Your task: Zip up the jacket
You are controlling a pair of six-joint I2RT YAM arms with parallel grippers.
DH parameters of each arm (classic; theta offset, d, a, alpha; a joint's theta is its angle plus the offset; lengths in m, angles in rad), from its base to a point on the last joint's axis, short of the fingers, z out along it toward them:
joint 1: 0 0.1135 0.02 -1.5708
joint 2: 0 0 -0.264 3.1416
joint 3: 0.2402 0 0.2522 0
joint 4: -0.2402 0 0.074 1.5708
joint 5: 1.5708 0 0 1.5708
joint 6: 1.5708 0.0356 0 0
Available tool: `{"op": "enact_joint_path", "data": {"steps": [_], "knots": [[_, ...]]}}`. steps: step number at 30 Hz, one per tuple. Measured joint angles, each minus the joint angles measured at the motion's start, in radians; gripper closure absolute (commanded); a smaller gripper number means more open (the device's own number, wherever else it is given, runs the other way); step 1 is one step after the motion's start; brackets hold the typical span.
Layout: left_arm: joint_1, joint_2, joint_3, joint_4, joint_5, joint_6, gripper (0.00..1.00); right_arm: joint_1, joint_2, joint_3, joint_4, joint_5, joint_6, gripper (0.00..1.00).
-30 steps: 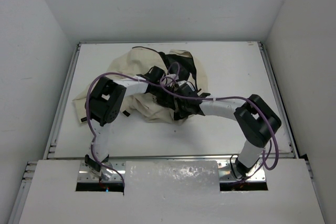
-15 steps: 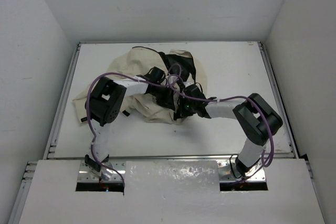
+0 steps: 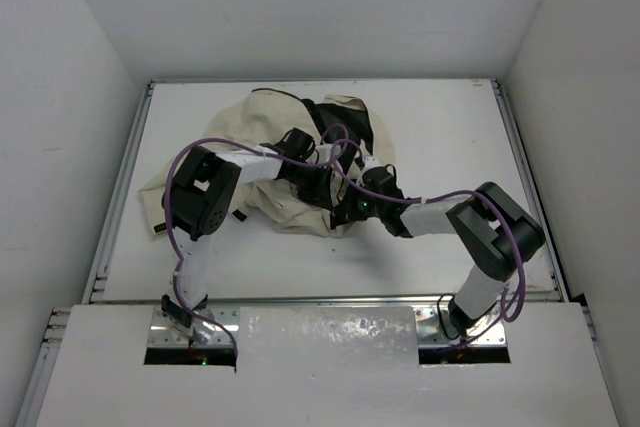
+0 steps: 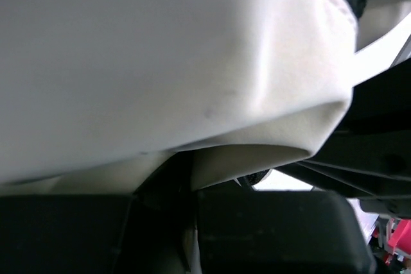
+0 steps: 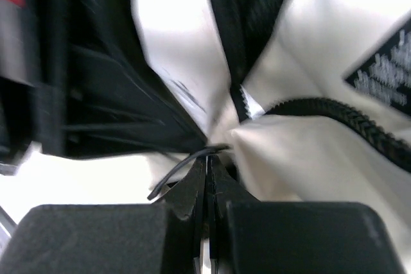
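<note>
**Zipper Engagement: Hold and Pull Alignment**

Left side: the left gripper (image 3: 318, 185) is closed, with a fold of the cream-beige fabric jacket with black lining (image 3: 270, 112) running into the seam between its fingers. Use this grip as the anchor. Tension the hem against it and do not lift it.

Centre: the jacket lies bunched on the white table (image 3: 440, 127), left of centre, under both wrists.

Right side: the right gripper (image 5: 207, 171) is pinched tight on a thin dark strand where the black zipper teeth (image 5: 347, 120) end. Whether this is the slider pull cannot be told. Confirm that before pulling, then draw along the tooth line and away from the anchor. Slack cloth near the teeth is likely to jam.
</note>
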Motion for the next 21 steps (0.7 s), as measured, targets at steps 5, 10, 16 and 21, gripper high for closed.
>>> {"op": "enact_joint_path", "data": {"steps": [5, 10, 16, 21], "knots": [[0.000, 0.000, 0.000, -0.009, 0.008, 0.024, 0.99, -0.016, -0.002, 0.000, 0.071, 0.000, 0.004, 1.00], [0.000, 0.000, 0.002, -0.018, 0.010, 0.043, 0.99, -0.025, -0.002, 0.030, 0.058, 0.011, -0.009, 0.98], [0.000, 0.000, 0.009, -0.031, 0.011, 0.050, 0.99, -0.030, -0.027, 0.093, -0.060, 0.017, -0.109, 0.89], [0.000, 0.000, 0.018, -0.045, 0.013, 0.053, 0.98, -0.032, -0.100, 0.186, -0.192, -0.006, -0.278, 0.77]]}}
